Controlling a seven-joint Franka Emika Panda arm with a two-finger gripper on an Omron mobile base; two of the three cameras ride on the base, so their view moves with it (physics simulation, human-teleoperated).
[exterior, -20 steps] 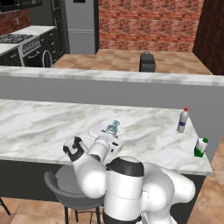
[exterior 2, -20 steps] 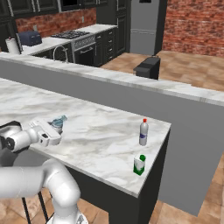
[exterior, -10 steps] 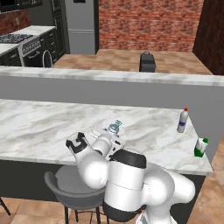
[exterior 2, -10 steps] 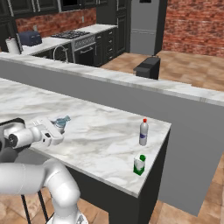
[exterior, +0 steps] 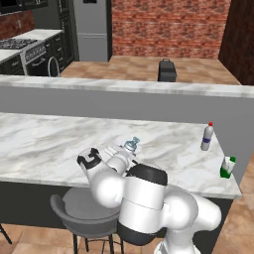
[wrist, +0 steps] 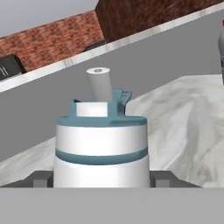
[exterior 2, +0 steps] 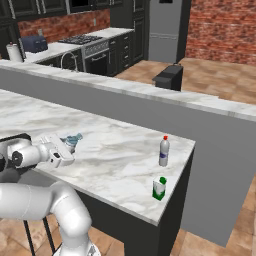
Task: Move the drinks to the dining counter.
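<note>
While arm folds low over dining counter [exterior: 44,144] | jaws pinch white-and-teal bottle [wrist: 100,144] | bottle upright

You will find no legible text, numbers, brands or signs in any view. The slim clear bottle [exterior: 208,137], at centre right of the left base view, carries a purple label, but nothing on it resolves into letters. The green-and-white carton [exterior: 227,167], lower right of the same view, shows only colour patches. The metal bottle's cap [wrist: 101,122], centre of the hand view, is blank.
</note>
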